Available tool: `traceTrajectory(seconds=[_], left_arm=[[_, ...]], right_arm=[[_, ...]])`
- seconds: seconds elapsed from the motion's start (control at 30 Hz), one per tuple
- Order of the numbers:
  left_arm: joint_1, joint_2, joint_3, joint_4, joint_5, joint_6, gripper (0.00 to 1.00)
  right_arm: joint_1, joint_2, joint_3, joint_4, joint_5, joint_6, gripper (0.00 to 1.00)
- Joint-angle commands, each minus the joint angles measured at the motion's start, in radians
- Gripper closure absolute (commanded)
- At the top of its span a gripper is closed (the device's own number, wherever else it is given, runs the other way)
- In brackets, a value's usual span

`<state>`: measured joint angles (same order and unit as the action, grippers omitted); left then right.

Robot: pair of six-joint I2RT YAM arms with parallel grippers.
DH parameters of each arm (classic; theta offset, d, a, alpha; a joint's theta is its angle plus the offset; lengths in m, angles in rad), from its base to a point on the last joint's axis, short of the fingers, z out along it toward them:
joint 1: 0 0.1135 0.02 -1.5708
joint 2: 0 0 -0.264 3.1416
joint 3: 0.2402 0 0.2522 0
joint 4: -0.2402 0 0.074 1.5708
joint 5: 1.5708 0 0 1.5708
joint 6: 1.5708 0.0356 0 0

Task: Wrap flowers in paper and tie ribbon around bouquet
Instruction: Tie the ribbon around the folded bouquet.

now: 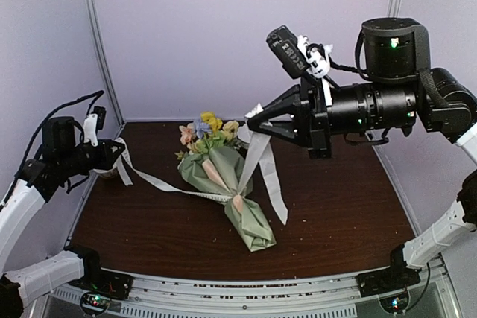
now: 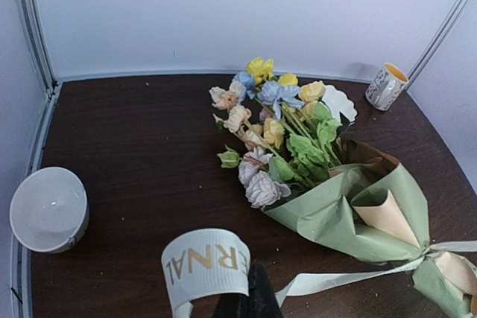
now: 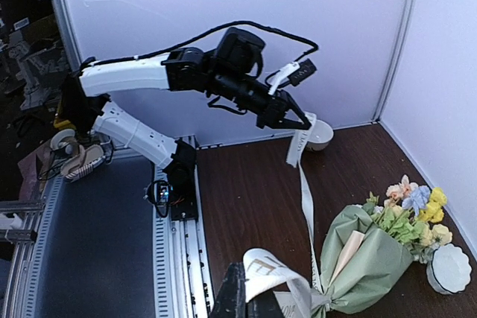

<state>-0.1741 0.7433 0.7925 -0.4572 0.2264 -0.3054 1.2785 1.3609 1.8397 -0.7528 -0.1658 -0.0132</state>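
Broadly, a dark wood-grain surface fills the middle of the scene, with the right arm stretched out above its far right part and the left arm reaching in at the left edge.

The bouquet lies flat near the centre of the surface, blossoms toward the far wall and its narrow tail pointing at the near edge. Its paper is sage green outside (a peach-tan lining shows at the folded lip) and forms a cone around the stems. The flowers spill from the wide mouth: yellow, pale blue, cream and pink heads among green leaves.

The ribbon goes around the cone's narrow waist, and its two tails run off to either side. The left gripper is clenched on one tail, raised at the left edge. The right gripper is clamped on the other tail, raised above the blossoms, so that the ribbon hangs down beside the paper.

A white bowl sits near the left edge, well apart from the bouquet. A small cup stands by the far right corner.
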Motion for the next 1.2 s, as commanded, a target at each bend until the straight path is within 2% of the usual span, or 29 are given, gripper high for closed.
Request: traceTrajectory(seconds=[0.0,0.07,0.2,0.3,0.37,0.47,0.57,0.7,0.83,1.0,1.17], left_arm=[[-0.001,0.014,-0.023,0.023,0.016,0.008,1.0],[-0.001,0.015,-0.035,0.035,0.029,0.014,1.0],[-0.001,0.027,-0.049,0.06,0.079,0.016,1.0],[-0.001,0.03,-0.053,0.071,0.106,0.015,1.0],[-0.001,0.029,-0.051,0.076,0.127,0.014,1.0],[-0.003,0.022,-0.043,0.078,0.156,0.015,1.0],[-0.012,0.005,-0.039,0.086,0.17,0.021,1.0],[-0.015,0.041,-0.014,0.072,0.058,0.001,1.0],[-0.006,0.209,0.099,-0.023,-0.138,-0.001,1.0],[0.046,0.388,0.236,-0.029,-0.189,-0.025,1.0],[0.113,0.492,0.322,-0.036,-0.199,-0.007,1.0]], right_arm=[[0.048,0.019,0.052,-0.002,-0.123,-0.036,1.0],[0.052,0.027,0.034,0.035,-0.175,-0.031,1.0],[0.05,0.063,0.003,0.089,-0.178,-0.029,1.0],[0.017,0.092,-0.047,0.115,-0.072,-0.025,1.0],[-0.052,0.104,-0.085,0.123,-0.043,0.021,1.0],[-0.195,0.094,-0.162,0.167,-0.085,0.119,1.0],[-0.288,0.049,-0.262,0.253,-0.031,0.196,1.0],[-0.401,0.061,-0.306,0.348,-0.022,0.289,1.0],[-0.421,0.175,-0.224,0.386,-0.027,0.285,1.0],[-0.428,0.366,-0.031,0.328,0.028,0.254,1.0],[-0.472,0.458,0.07,0.279,0.055,0.278,1.0]])
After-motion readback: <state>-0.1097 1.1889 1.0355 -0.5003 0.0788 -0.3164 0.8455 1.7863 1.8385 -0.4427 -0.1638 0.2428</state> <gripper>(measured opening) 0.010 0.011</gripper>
